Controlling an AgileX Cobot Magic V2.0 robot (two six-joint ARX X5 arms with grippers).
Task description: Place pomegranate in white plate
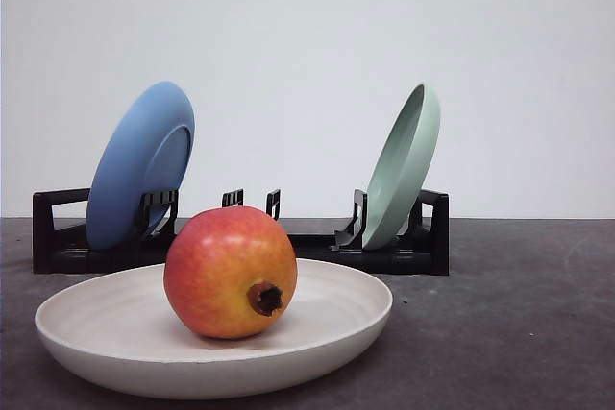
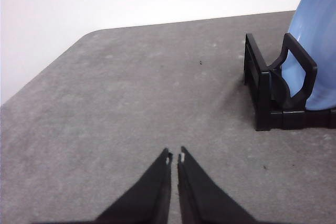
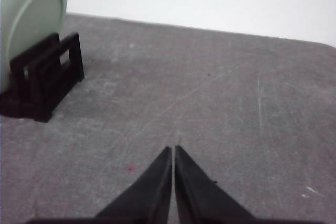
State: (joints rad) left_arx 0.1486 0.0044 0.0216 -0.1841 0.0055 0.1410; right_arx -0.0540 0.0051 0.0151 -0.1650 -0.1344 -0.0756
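Nearest my front camera, low in the frame, sits the white plate [image 1: 91, 352], wide and shallow, flat on the dark counter [image 1: 519, 333] so it can receive fruit. Behind it, across the middle of the frame, a black rack [image 1: 317, 247] holds the blue plate [image 1: 135, 165] and the pale green plate [image 1: 404, 165] tilted on edge, parked out of the way. I see the pomegranate [image 1: 229, 271] resting inside the white plate, near its centre, red blending to orange-yellow, its dark crown turned toward me. I judge the placement done. My left hand [image 2: 175, 157] is closed and empty over bare counter; my right hand [image 3: 173, 150] likewise closed on nothing.
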